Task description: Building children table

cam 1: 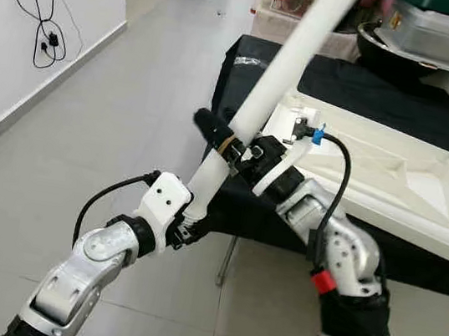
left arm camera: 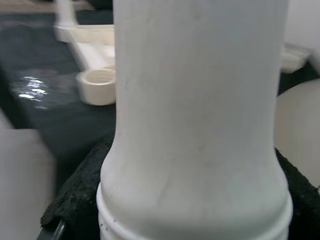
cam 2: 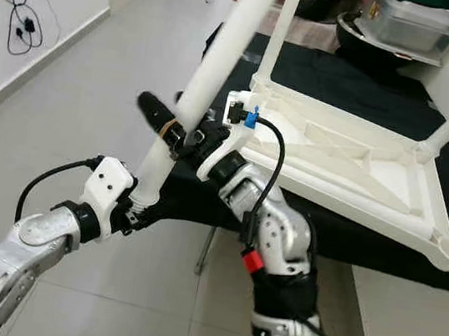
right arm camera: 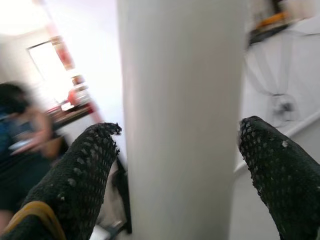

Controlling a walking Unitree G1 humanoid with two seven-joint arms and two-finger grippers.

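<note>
Left pincer (cam 1: 189,224): closed on the threaded lower end of the white table leg (cam 1: 276,78).

Table leg: one long tube, its axis rising from the left pincer up and rightward, away from the robot, over the near corner of the tabletop.

Right pincer (cam 1: 229,145): open around the same leg, higher up the shaft.

Tabletop (cam 1: 423,193): white, upside down on the black-covered desk (cam 1: 371,93), right of both pincers. An open corner socket (left arm camera: 97,86) lies just beyond the leg's threaded end; judged target.
</note>
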